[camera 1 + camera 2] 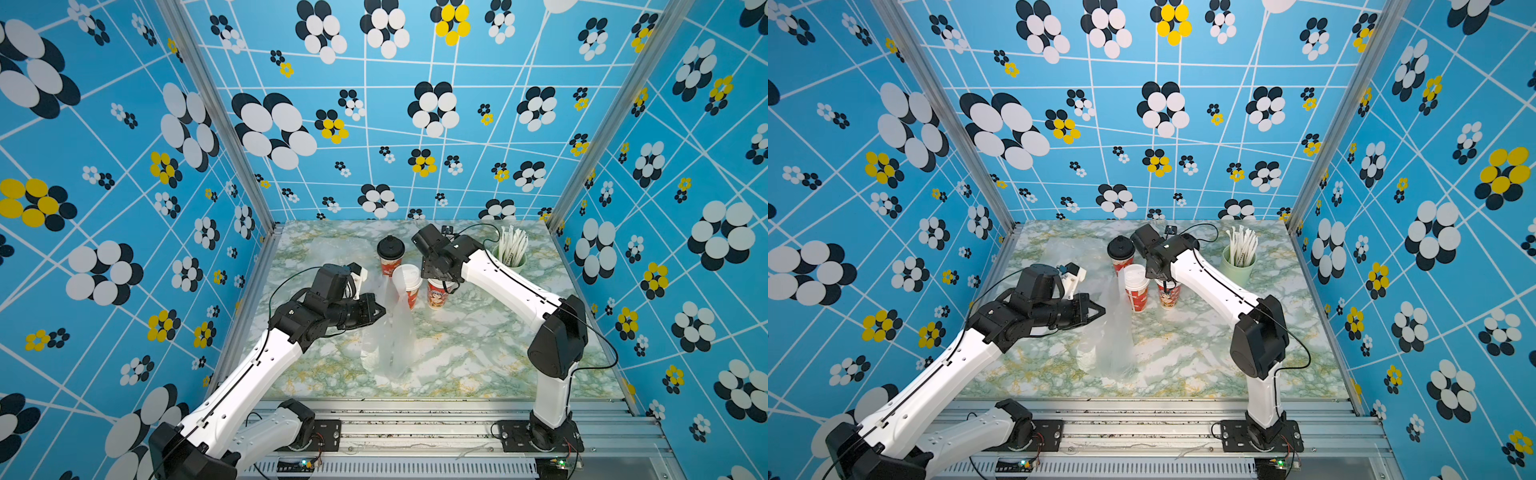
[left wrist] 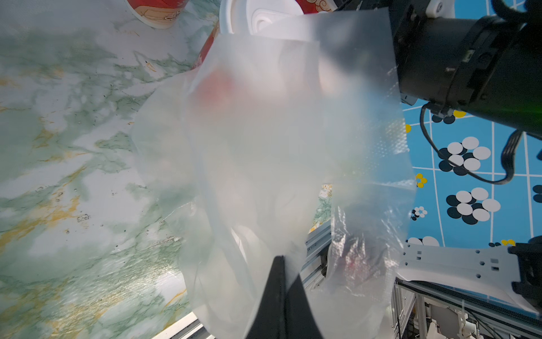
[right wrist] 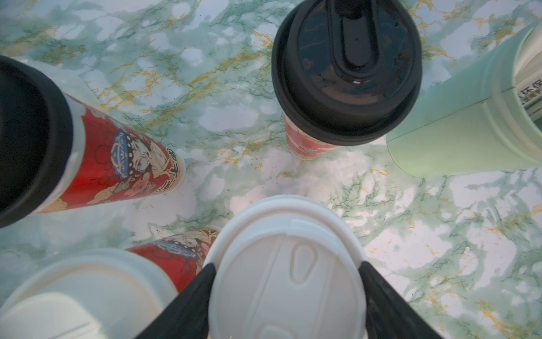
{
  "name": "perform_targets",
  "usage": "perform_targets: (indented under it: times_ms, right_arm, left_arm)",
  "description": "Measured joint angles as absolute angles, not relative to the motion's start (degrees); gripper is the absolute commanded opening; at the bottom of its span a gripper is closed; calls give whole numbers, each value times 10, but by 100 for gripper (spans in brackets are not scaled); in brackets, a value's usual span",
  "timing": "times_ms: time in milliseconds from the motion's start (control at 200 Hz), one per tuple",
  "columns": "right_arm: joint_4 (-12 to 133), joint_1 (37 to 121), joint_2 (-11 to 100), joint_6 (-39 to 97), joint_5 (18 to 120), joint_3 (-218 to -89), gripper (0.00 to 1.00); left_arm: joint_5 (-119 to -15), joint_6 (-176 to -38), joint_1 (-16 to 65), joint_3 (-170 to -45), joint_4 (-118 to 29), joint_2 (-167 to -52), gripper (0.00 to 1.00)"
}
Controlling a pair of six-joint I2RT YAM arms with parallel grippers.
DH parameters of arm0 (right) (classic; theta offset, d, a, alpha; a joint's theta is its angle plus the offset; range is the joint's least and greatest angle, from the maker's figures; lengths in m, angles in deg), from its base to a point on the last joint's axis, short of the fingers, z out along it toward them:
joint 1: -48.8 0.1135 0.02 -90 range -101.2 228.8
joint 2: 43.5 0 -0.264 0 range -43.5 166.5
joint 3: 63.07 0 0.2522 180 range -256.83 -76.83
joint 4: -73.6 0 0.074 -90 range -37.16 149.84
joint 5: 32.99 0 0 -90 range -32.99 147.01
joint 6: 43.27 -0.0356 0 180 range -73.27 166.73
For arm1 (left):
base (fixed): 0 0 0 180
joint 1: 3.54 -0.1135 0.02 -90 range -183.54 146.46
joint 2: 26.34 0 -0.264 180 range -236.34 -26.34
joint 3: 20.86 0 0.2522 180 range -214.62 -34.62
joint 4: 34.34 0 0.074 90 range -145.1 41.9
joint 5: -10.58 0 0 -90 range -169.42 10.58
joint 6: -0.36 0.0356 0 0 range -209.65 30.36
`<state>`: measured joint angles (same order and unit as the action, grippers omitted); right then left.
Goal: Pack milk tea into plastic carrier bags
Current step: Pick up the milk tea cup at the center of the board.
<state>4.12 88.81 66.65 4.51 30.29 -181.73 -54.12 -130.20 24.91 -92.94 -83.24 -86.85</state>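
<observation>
Here we are: the left gripper [image 1: 381, 311] is clamped shut on the plastic carrier bag [image 1: 395, 336], pinching a fold of the thin film tight between its jaws. The bag is drooping from that pinch, with its lower end lying on the counter [image 1: 478, 349] just below and beside the gripper.

On the other side, the right gripper [image 3: 287, 264] is pointing down at a slant and gripping a white-lidded cup [image 3: 289, 293]. One finger is pressing on each side of the lid's rim, and the red cup is standing upright on the counter directly beneath it.

A second white-lidded cup [image 1: 407, 276] is standing between the two grippers, just beside the right one, and the bag's film is partly veiling it. A black-lidded cup [image 1: 390, 249] is standing close to the right gripper's wrist, on the side facing the left gripper. Another black-lidded cup [image 3: 346, 70] is showing only in the right wrist view, just beyond the fingertips.

A pale green cup [image 1: 513, 264] full of white straws [image 1: 513, 245] is sitting off the right gripper's outer side, apart from the milk tea.
</observation>
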Motion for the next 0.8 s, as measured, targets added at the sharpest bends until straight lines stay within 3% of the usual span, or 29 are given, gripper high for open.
perform_targets:
  times_ms: [565,800]
  right_arm:
    - [70,888,649,45,303,-1787,82]
    - [70,888,649,45,304,-1786,78]
  left_arm:
    - [-541,-1306,249,-929,-833,-868,0]
    - [-541,-1306,249,-929,-833,-868,0]
